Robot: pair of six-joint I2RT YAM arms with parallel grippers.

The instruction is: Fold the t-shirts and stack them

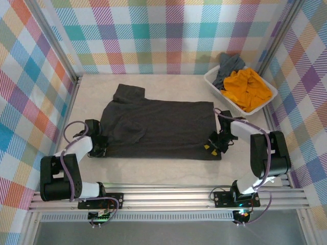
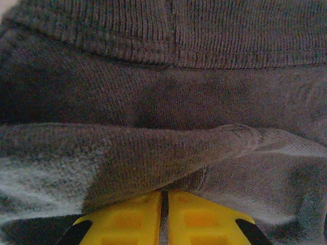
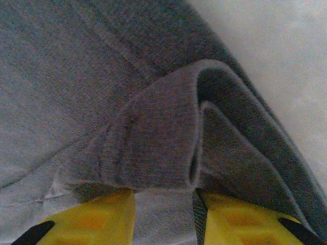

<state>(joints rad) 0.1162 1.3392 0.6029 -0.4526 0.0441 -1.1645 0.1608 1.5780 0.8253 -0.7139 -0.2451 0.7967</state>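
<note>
standing by the rig, i see the left tool [image 2: 164,199] low at the near left edge of the dark shirt [image 1: 153,127]. its yellow fingers are pressed together, with a ridge of cloth rising right off the tips. i'd say it is clamped on that edge to pull it toward the near side and spread the shirt flat. the dark shirt lies spread across the middle of the worktop [image 1: 153,168], one sleeve poking out at the far left, its knit soft and a little rumpled. the right tool [image 3: 163,199] sits at the near right corner, fingers apart with the doubled hem curling between them, likely letting go of the cloth. far right, a basket [image 1: 212,80] holds the orange shirt [image 1: 248,89] and grey shirt [image 1: 229,65], not yet folded.
</note>
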